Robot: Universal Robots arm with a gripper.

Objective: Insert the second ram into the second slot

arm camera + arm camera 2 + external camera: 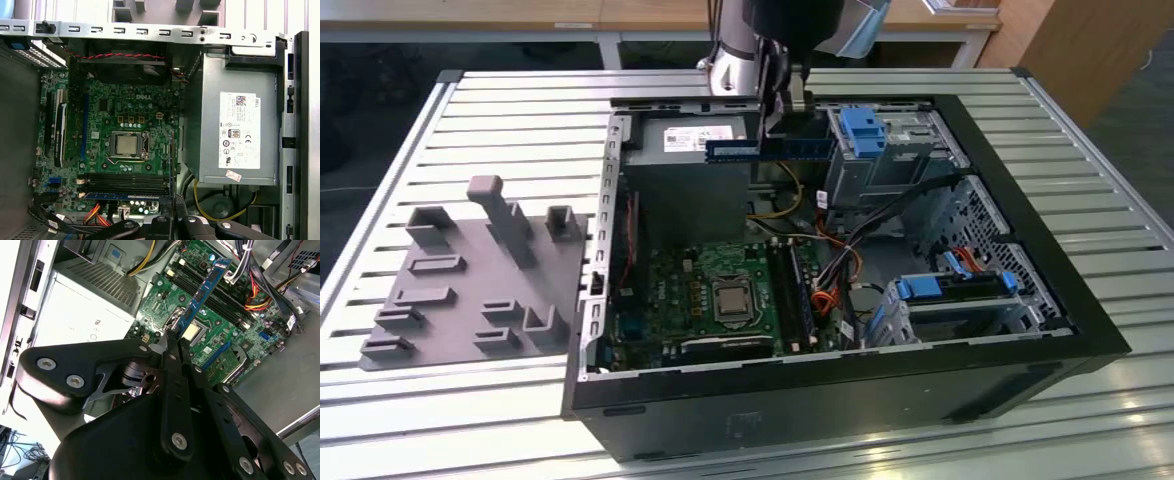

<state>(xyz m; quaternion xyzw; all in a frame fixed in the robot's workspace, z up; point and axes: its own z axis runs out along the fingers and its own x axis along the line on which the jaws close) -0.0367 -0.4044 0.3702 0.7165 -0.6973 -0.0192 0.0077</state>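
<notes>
Slatted metal tabletop (440, 110) carries an open computer case (854, 400) lying on its side, and my arm hangs over its far end. From the second wrist view I can see the gripper (173, 337) clenched on the middle of the second ram (204, 287), the black jaws pinched flat against both faces of the blue stick, which juts away from them with its dark chips showing. In the exterior view the gripper (781, 135) holds that second ram (767, 150) level and lengthwise across the case, up in the air over the grey power supply (680, 190) and just beside a blue drive-bay tab (861, 130); I cannot judge how high it rides. The gripped middle is hidden between the jaws. Below and nearer the camera lies the green motherboard (680, 290) with its processor socket (731, 298), and the dark memory slots (790, 290) run alongside it, well apart from the stick. In the first wrist view the memory slots (125, 181) sit between the socket and the black finger links, and a blue strip (122, 196) runs along them; I cannot tell whether that is a seated module or a coloured slot. Loose cables (854, 240) cross the case beyond the slots, partly covering the drive cage. A grey fixture plate (467, 280) sits on the table at the exterior view's left.
</notes>
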